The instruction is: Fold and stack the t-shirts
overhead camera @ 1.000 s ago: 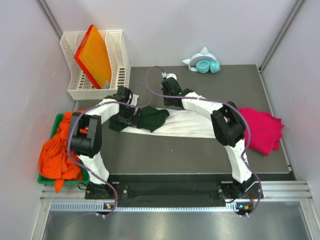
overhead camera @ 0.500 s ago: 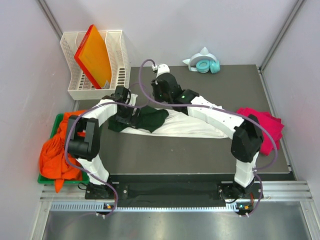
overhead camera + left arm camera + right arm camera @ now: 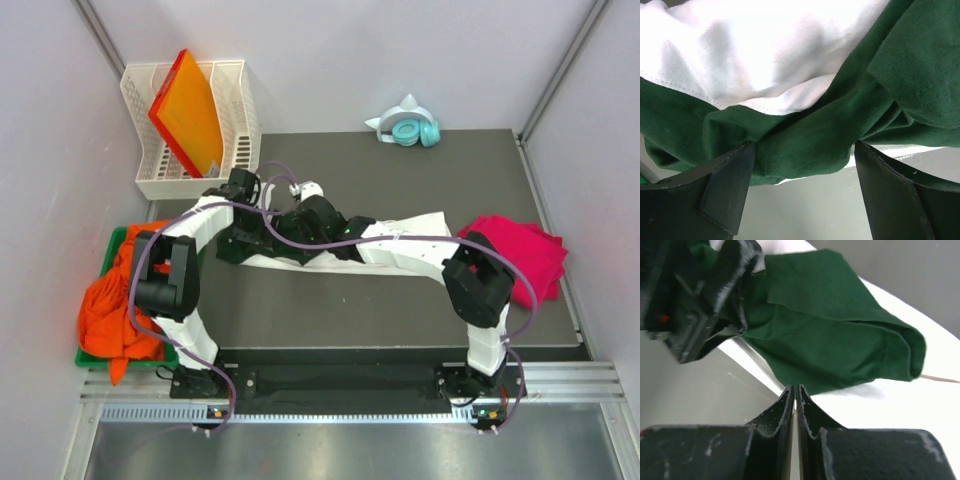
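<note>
The white-and-green t-shirt lies spread across the middle of the table, its white body running toward the right edge and its dark green part bunched toward the left edge. Both arms are on that green end.

The left gripper stands over the bunched green cloth. In the left wrist view its fingers are spread wide, and a thick fold of green fabric sits between the tips, white cloth above it and bare table below. The pincer is released around the fold rather than clamped on it.

The right arm reaches across the shirt from the right, and the right gripper sits just beside the left one. In the right wrist view its fingers are clenched together with only a hairline gap, the tips at the lower hem of a folded green sleeve where it meets the white cloth. Whether any fabric is nipped between them cannot be told.

A crumpled pink t-shirt lies at the table's right edge, apart from the white one. Off the left edge a green bin holds a heap of orange shirts. At the back left corner a white rack holds a tilted orange board, and teal headphones rest at the back edge.
</note>
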Available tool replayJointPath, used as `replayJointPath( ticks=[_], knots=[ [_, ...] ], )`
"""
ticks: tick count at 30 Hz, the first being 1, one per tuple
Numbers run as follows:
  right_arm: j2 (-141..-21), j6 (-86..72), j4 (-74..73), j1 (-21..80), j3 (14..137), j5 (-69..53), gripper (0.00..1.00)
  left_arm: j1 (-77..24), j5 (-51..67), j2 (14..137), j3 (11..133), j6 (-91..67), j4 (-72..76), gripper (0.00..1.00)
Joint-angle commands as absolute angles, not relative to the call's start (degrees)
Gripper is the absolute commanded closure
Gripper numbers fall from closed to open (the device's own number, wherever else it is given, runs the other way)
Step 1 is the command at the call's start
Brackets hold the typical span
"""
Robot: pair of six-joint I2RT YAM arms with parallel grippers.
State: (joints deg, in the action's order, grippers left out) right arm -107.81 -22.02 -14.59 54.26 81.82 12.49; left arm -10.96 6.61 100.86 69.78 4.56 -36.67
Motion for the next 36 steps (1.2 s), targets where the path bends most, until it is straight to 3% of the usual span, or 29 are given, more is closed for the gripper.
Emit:
replayJointPath(
  ticks=[1,14,36],
  knots=[
    [-110.5,-23.2,-11.8,53.5,84.6,12.9,0.95,-10.7,7.2,100.5,71.6,3.4,-36.7,0.15],
    [-119.6,-26.3,-9.3,47.8,89.6,12.7,1.0,-10.7,5.8,100.5,68.4,2.2,-36.3,0.16],
    [-124.0,-26.0,-9.5,41.7,95.8,10.6,1.0,-10.7,2.6,100.1,65.4,3.8,-37.7,0.17]
  ],
)
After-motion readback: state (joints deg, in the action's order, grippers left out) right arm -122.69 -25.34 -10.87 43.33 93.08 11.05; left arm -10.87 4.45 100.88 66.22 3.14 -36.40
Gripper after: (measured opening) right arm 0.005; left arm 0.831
